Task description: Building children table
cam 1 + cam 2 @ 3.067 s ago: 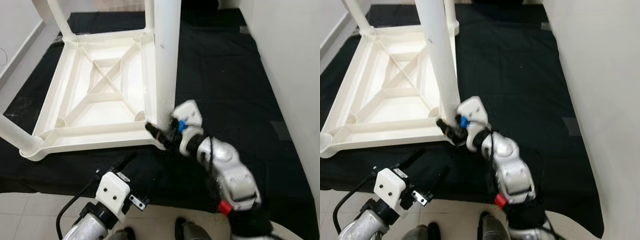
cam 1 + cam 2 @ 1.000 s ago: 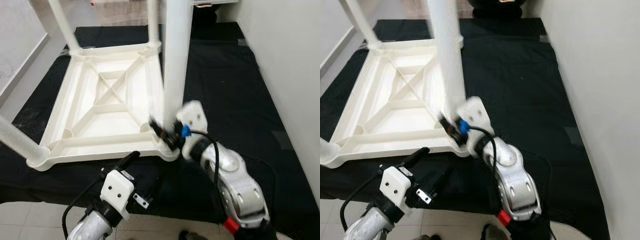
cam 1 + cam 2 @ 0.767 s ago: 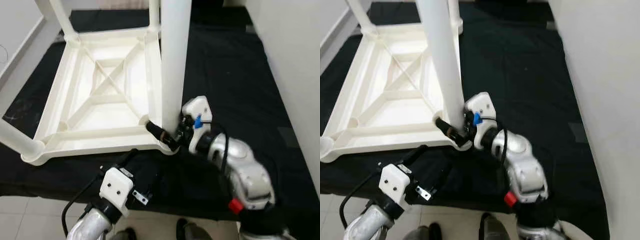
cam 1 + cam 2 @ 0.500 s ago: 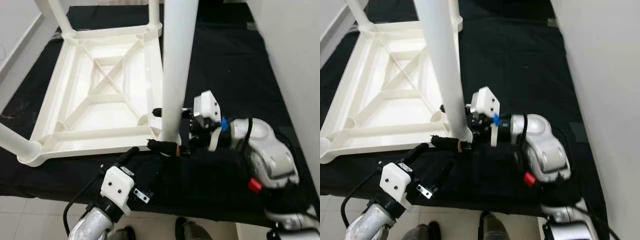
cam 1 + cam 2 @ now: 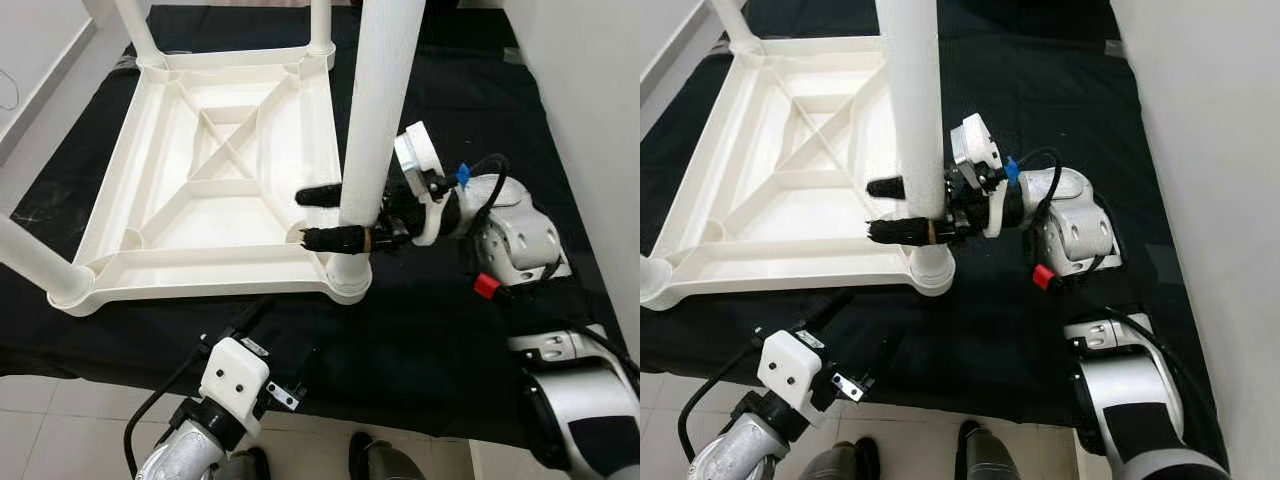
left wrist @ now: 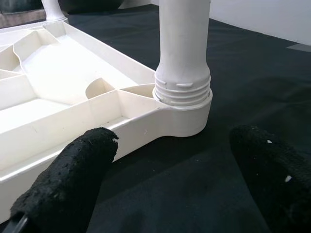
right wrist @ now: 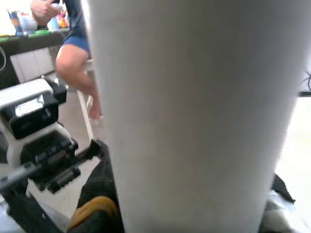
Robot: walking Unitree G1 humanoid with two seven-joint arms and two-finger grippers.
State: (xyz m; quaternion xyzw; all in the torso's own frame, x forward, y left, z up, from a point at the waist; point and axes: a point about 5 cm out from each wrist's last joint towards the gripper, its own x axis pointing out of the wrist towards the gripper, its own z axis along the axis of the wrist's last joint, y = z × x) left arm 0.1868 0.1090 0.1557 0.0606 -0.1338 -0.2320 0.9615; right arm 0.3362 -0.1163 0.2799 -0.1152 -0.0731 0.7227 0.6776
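Upside down on a black cloth over a work table: a white plastic table top, ribbed underside up, with a cross-shaped brace in the middle. Standing upright in the near right corner socket: a white leg, its threaded collar visible just above the socket in the left wrist view. More legs at the other corners: one at the near left, two at the far side.

Reaching in from the right, level with the lower part of the leg: the right gripper, its two black fingers spread apart, one finger on the far side of the leg, the other on the near side, both touching or just beside the leg; from these views, no telling how firmly pressed. Right arm bent, silver, with a blue tag and a red button.

Low at the near edge, over the cloth's border and close to the white table top: the left gripper, fingers spread wide, nothing between them, pointed toward the corner socket.

In the right wrist view, beyond the leg: a person's bare leg and a hand.
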